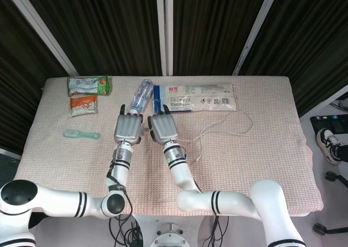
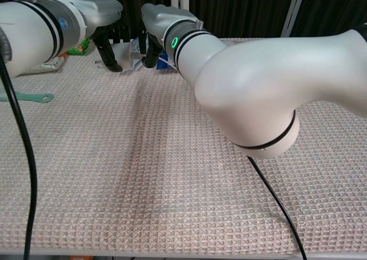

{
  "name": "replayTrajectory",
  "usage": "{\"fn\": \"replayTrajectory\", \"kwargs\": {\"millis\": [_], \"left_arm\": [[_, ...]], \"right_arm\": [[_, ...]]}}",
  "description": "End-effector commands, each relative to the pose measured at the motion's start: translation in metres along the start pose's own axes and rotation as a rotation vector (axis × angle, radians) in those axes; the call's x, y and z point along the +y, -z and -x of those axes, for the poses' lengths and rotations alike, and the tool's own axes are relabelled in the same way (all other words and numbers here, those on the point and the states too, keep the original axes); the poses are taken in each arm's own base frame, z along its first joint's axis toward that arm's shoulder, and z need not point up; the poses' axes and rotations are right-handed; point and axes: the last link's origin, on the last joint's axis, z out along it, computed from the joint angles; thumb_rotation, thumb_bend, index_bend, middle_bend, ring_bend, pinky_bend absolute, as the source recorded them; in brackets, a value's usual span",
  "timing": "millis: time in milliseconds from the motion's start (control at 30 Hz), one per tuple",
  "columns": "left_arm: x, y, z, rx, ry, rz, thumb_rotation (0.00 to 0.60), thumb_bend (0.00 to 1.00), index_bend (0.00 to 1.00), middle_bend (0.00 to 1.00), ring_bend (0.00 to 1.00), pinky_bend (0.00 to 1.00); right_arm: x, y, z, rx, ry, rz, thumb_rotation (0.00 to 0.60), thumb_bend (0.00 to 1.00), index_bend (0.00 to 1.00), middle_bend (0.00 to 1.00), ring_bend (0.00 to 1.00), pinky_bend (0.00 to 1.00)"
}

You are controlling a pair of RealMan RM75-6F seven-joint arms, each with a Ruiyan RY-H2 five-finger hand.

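left hand [image 1: 128, 128]: palm down, fingers apart, holding a white plug adapter, centre of frame, just below the bottle
right hand [image 1: 162, 127]: same pose, holding the white cable's plug end, just beside the left hand
bottle [image 1: 141, 96]: clear, lying down, upper centre; label unreadable
pack [image 1: 194, 97]: white and blue, right of bottle; print too small to read
cable [image 1: 225, 128]: white, looped, right of centre
snack bags [image 1: 87, 85]: upper left
brush [image 1: 81, 134]: teal, left side

Far left: green snack packet [image 1: 87, 85], orange packet [image 1: 83, 104] just nearer. Left edge: teal brush [image 1: 81, 134]. Centre-right: white cord [image 1: 225, 128], looped.
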Motion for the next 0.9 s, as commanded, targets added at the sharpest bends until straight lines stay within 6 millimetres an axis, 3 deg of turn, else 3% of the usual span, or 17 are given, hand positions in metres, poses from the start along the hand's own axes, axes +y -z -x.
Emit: {"fn": "replayTrajectory", "kwargs": {"millis": [33,200,500,633,900], "left_arm": [[-0.001,0.0,0.001,0.003,-0.014,-0.009,0.6,0.23,0.48,0.56,0.35,0.05],[0.0,0.0,0.003,-0.002,-0.011,-0.005,0.6,0.23,0.48,0.56,0.35,0.05],[-0.017,0.001,0.003,-0.002,0.005,0.011,0.6,0.23,0.48,0.55,0.35,0.05],[-0.03,0.002,0.013,-0.016,0.017,-0.011,0.6,0.23,0.48,0.55,0.35,0.05],[-0.052,-0.001,0.051,-0.113,0.022,-0.056,0.6,0.23,0.45,0.49,0.29,0.05]], "right_arm": [[0.0,0.0,0.0,0.0,0.002,0.001,0.6,0.33,0.58,0.48,0.28,0.08],[-0.001,0.001,0.002,-0.007,0.006,-0.002,0.6,0.32,0.54,0.48,0.28,0.08],[0.019,0.009,-0.006,0.002,-0.007,0.014,0.6,0.17,0.17,0.44,0.26,0.08],[0.04,0.016,-0.015,0.016,0.008,0.034,0.6,0.16,0.14,0.42,0.25,0.08],[0.092,0.044,-0.036,0.026,0.056,0.053,0.6,0.16,0.12,0.41,0.25,0.08]]}}
